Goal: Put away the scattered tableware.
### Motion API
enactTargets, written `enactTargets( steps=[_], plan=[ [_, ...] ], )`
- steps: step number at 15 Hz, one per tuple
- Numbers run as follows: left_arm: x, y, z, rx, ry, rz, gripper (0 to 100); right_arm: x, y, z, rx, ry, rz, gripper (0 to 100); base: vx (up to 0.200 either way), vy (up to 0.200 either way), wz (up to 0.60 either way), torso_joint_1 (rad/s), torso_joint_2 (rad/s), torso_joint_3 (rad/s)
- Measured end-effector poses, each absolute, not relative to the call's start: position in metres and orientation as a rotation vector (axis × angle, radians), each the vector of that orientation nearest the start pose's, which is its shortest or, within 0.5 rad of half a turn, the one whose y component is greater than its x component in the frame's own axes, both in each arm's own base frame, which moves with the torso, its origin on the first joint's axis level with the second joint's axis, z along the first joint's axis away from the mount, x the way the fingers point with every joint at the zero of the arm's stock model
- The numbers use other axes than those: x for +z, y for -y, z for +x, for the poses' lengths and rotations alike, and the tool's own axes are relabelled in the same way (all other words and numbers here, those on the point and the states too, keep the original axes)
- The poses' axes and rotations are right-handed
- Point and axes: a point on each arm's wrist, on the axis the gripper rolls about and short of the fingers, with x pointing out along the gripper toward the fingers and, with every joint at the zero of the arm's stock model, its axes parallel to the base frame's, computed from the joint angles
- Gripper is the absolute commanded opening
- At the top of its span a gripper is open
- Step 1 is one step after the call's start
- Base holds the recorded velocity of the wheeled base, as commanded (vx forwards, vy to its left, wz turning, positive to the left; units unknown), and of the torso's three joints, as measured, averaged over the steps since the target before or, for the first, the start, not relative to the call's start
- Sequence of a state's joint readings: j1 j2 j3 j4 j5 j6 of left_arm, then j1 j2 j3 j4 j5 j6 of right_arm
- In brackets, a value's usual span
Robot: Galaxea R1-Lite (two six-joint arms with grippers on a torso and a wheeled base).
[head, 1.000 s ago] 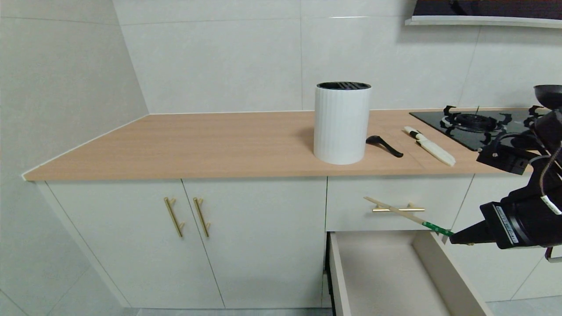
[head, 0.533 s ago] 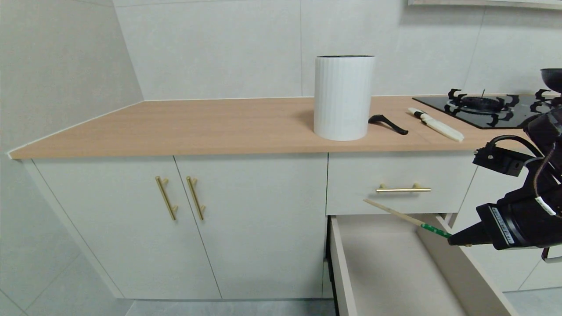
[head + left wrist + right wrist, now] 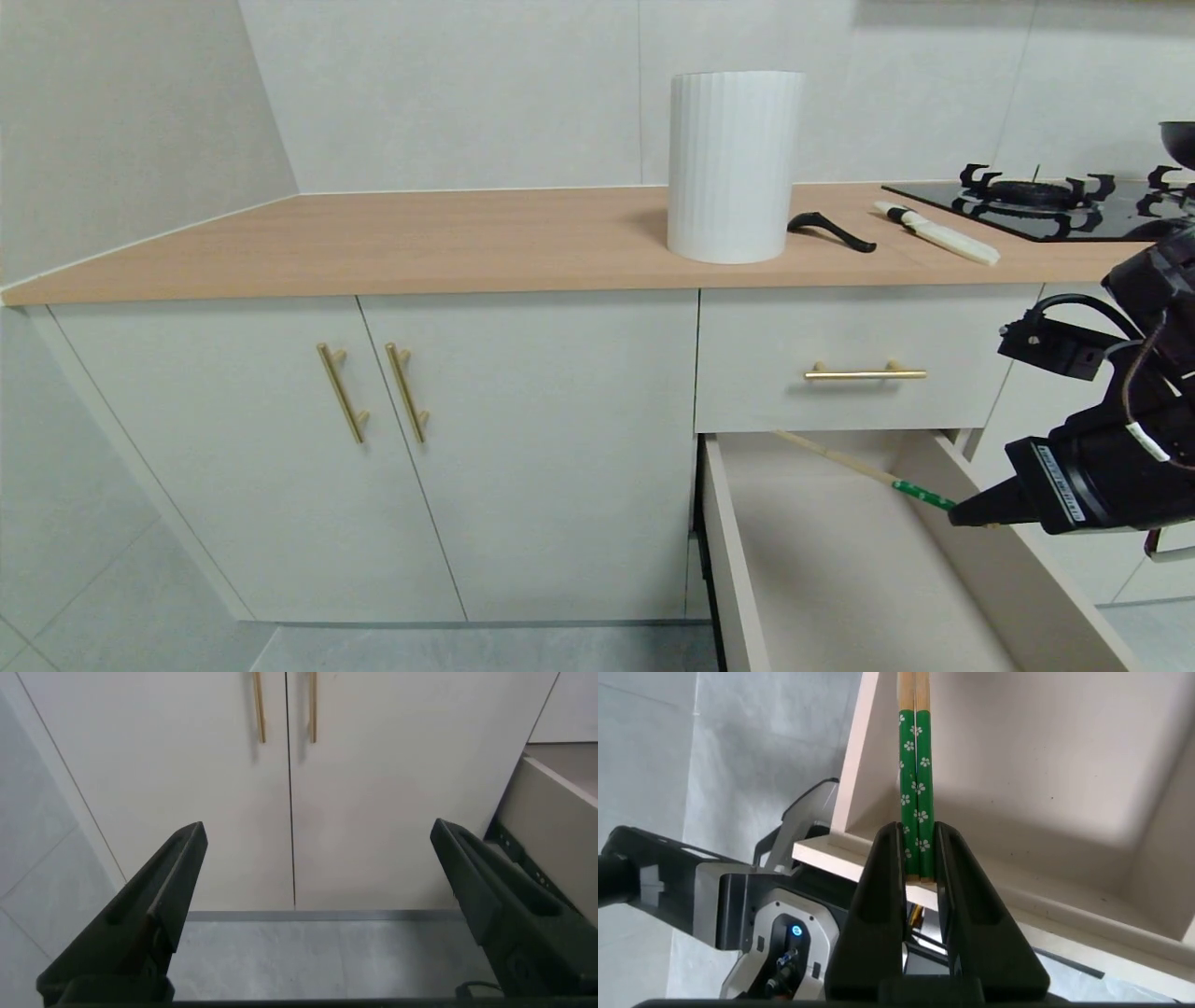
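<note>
Green-ended bamboo chopsticks (image 3: 868, 471) with little white flowers printed on the green part (image 3: 915, 765) are sitting clamped in the right end effector (image 3: 962, 513), which is pinching them tight by that patterned end (image 3: 915, 849). They're angling over the right side wall of the open drawer (image 3: 980, 560), with the bare tips pointing in toward the drawer's back, just under the shut drawer with the gold handle (image 3: 865, 374). Whether the tips are touching anything inside is impossible to tell. A white sticker (image 3: 1055, 485) is showing on the right arm, but its print is too small to read.

The left end effector (image 3: 318, 840) is hanging with its fingers spread wide, holding nothing, low in front of the cabinet doors (image 3: 290, 784).

Up on the wooden surface (image 3: 420, 243), a white ribbed holder (image 3: 733, 168) is standing upright, with a black spoon (image 3: 831, 231) lying just beside it and a white knife (image 3: 938, 245) lying near the stove (image 3: 1036, 196).
</note>
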State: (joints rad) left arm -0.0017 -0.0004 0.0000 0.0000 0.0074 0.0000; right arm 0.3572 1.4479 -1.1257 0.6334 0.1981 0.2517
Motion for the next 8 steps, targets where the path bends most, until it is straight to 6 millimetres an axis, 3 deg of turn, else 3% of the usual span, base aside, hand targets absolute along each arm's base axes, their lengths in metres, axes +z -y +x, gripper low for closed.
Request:
enactTargets(
  steps=[4,8],
  plan=[
    [0.075,0.0,-0.023,0.006,0.0,0.0,100,0.225,-0.081,0.204,0.384,-1.035,0.148,0,0.0,0.0,0.0,0.0,0.0,0.0],
    [0.075,0.0,-0.023,0.006,0.0,0.0,100,0.2,-0.09,0.229,0.347,-1.099,0.136,0,0.0,0.0,0.0,0.0,0.0,0.0]
  ],
)
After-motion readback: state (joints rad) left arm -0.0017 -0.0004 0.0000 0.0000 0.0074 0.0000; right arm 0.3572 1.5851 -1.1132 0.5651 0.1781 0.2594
